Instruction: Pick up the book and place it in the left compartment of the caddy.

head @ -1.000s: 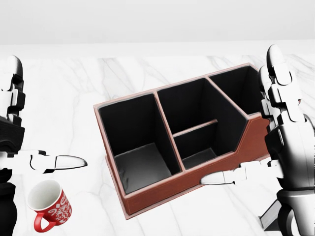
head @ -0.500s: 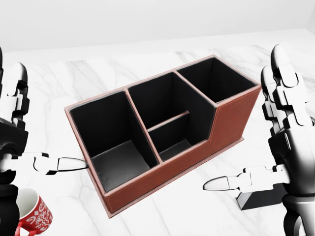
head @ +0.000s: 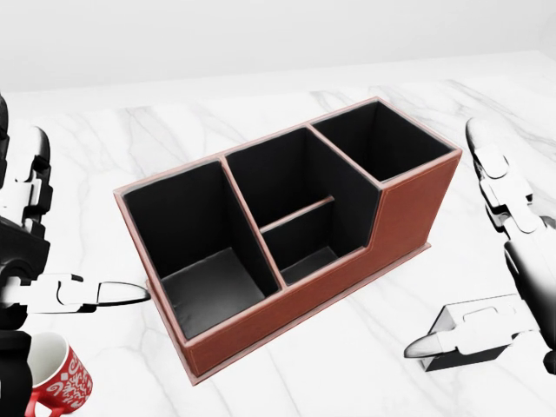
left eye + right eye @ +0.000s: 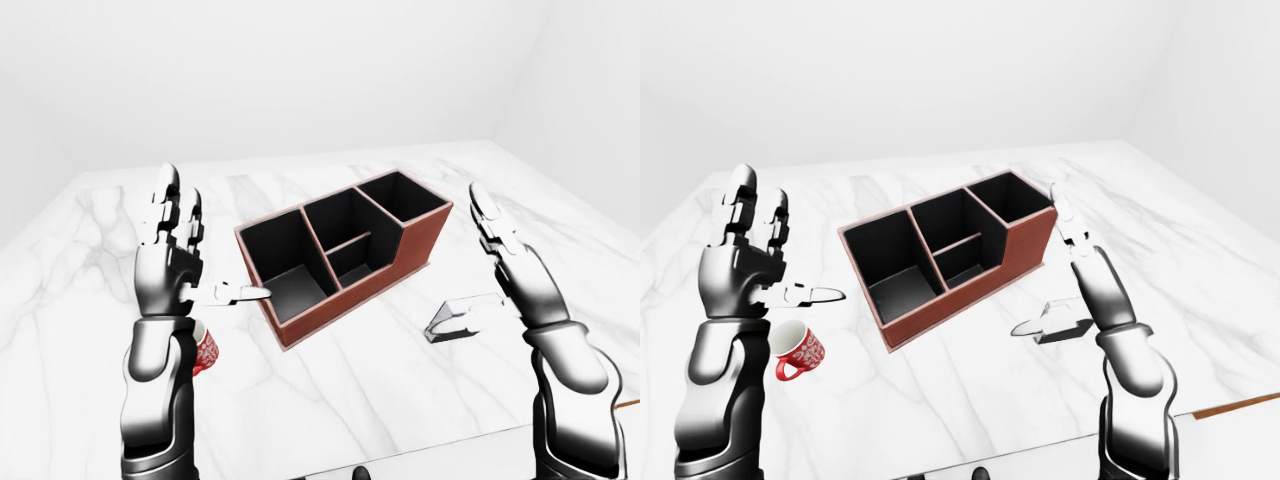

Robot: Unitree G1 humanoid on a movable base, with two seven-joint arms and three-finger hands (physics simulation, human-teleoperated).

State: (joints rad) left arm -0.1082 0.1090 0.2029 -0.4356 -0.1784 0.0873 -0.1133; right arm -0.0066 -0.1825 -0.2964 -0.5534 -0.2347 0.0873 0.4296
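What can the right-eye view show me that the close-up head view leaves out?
Only the right-eye view shows both arms down to the elbows, the whole red mug, the table's near edge and the walls. Only the head view shows the caddy's compartment floors closely. Both share the caddy, the open left hand and right hand, and the book under the right hand.

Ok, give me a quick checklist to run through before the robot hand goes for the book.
1. Right robot hand open: ok, fingers spread.
2. Book in view: ok, a pale thing lying on the marble table right of the caddy, partly behind the thumb.
3. Book held: not ok, no fingers closed round it.
4. Left compartment free: ok, nothing inside.
5. Left robot hand clear of the caddy: ok, open, beside it.
6. Red mug out of the way: ok, left of the caddy.
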